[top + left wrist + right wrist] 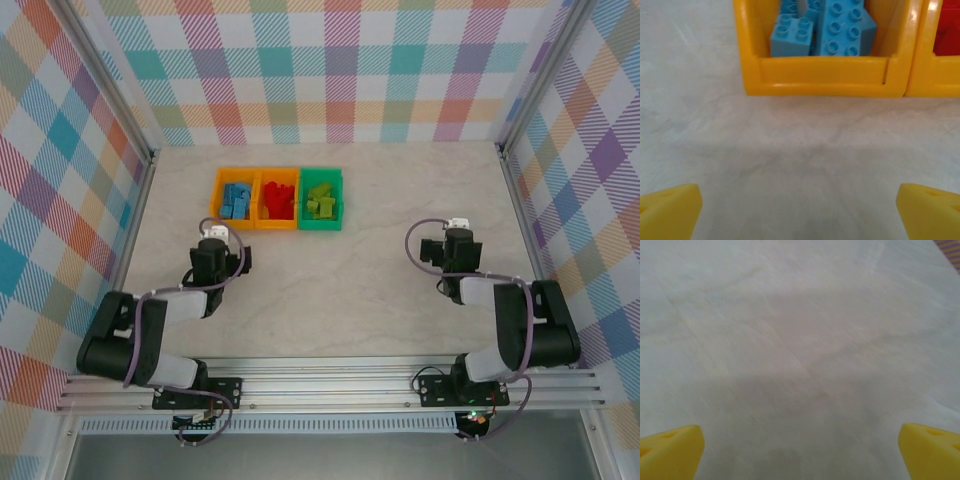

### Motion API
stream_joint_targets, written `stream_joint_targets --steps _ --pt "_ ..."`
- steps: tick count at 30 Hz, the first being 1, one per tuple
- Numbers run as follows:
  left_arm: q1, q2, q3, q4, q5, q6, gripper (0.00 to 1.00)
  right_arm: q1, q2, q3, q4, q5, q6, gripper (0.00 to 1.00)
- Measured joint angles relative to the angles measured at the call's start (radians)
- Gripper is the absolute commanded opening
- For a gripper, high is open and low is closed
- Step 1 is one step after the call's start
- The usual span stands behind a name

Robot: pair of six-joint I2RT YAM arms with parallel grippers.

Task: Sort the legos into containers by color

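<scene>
Top external checked: where were the legos (279, 200) found?
– Sorted by color in the three containers (276, 225), blue, red, lime from left, upper left-centre of frame.
– Grippers?
– Left gripper (800, 212) and right gripper (800, 452) were seen spread open over the table (800, 340).

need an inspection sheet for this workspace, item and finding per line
surface: pale marbled table, bare between arms and bins
job's things: blue bricks in left orange bin, red bricks in middle orange bin, green bricks in green bin
clutter: nothing seen
grippers: left tool open, empty, facing the blue bricks; right tool open, empty, over bare table
cables: left cable and right cable, purple, each looped by its wrist
surroundings: checked walls; metal rail at near edge
</scene>
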Motion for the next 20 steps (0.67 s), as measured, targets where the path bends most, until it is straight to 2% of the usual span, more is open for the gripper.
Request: stream_joint_targets --steps 2,6,20 --pt "0.055 0.081 0.014 0.095 0.064 -0.006 1.00 -0.037 0.032 -0.030 0.137 -0.071 0.007 1.00" --pt "0.124 0.112 0.012 0.135 0.121 -0.015 1.00 -0.052 0.042 -0.055 0.209 -0.096 0.018 0.99" --pt "0.122 0.112 0.012 0.174 0.182 -0.019 1.00 -0.040 0.042 -0.054 0.272 -0.150 0.020 1.00"
